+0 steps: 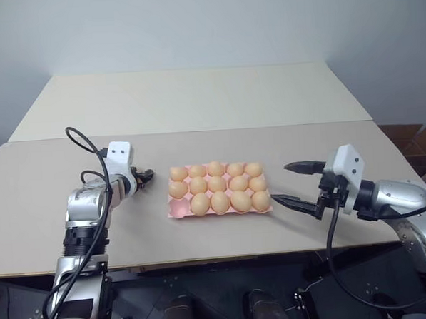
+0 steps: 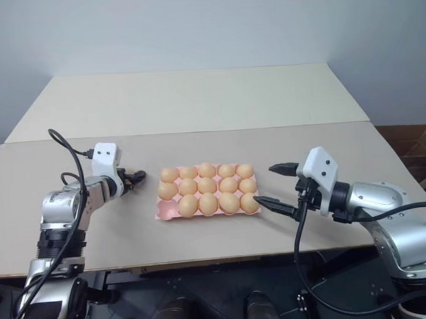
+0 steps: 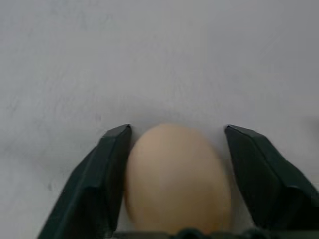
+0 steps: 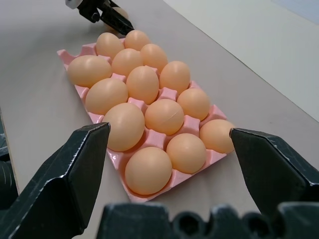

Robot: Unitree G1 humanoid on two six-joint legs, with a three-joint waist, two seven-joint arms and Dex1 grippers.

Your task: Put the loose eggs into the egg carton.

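One loose egg (image 3: pixel 177 179), tan-orange, lies on the table between the two fingers of my left gripper (image 3: pixel 178 130), which is shut on it. That gripper (image 1: pixel 144 176) is just left of the egg carton (image 1: pixel 174 214). The carton is a pink tray holding several eggs (image 1: pixel 216 183). Its near-left corner cup (image 1: pixel 180 210) is empty. My right gripper (image 1: pixel 280 182) hovers open at the carton's right end with nothing between its fingers. The right wrist view looks along the filled rows of the carton (image 4: pixel 119 196) toward the left gripper (image 4: pixel 107 12).
The beige table (image 1: pixel 203 238) has its front edge close behind both arms. A second table surface (image 1: pixel 195 96) adjoins at the back along a seam. A cardboard box (image 1: pixel 412 138) stands off the table at the far right.
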